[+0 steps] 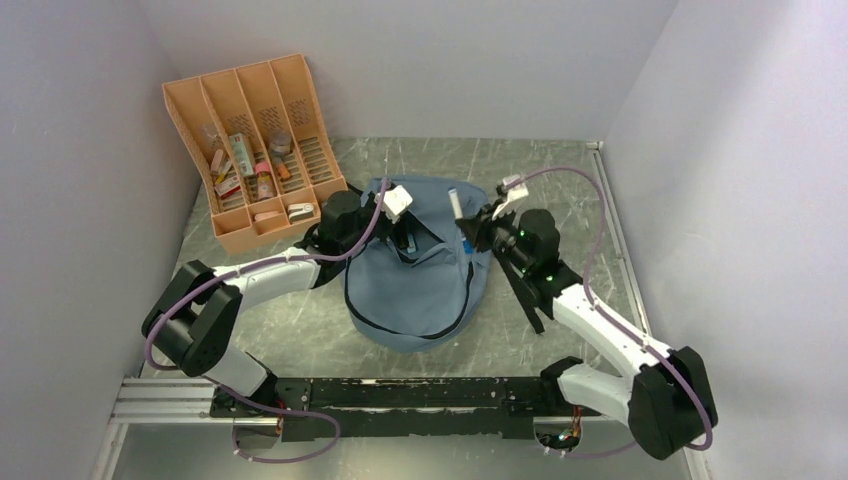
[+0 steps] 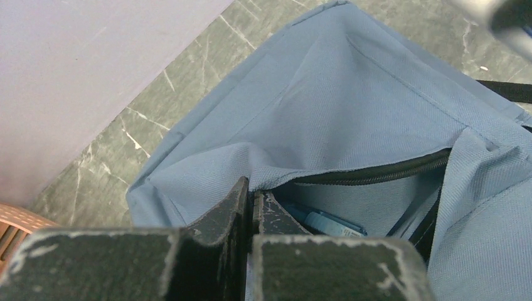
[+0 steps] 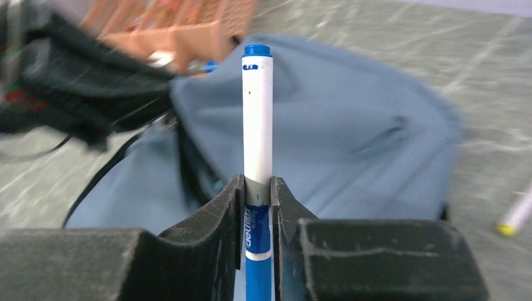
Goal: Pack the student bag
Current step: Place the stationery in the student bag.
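Observation:
The grey-blue student bag (image 1: pixel 415 280) lies in the middle of the table, its zipper mouth open. My left gripper (image 1: pixel 403 236) is shut on the fabric edge of the bag's opening (image 2: pixel 251 164) and holds it up; light blue items (image 2: pixel 329 222) lie inside. My right gripper (image 1: pixel 470 232) is shut on a blue and white marker (image 3: pixel 257 125), which stands upright above the bag's right side. The marker also shows in the top view (image 1: pixel 456 203).
An orange file organizer (image 1: pixel 255 150) with several small items stands at the back left. A white pen with a yellow tip (image 3: pixel 517 216) lies on the table right of the bag. Black straps (image 1: pixel 530 300) trail off the bag's right side.

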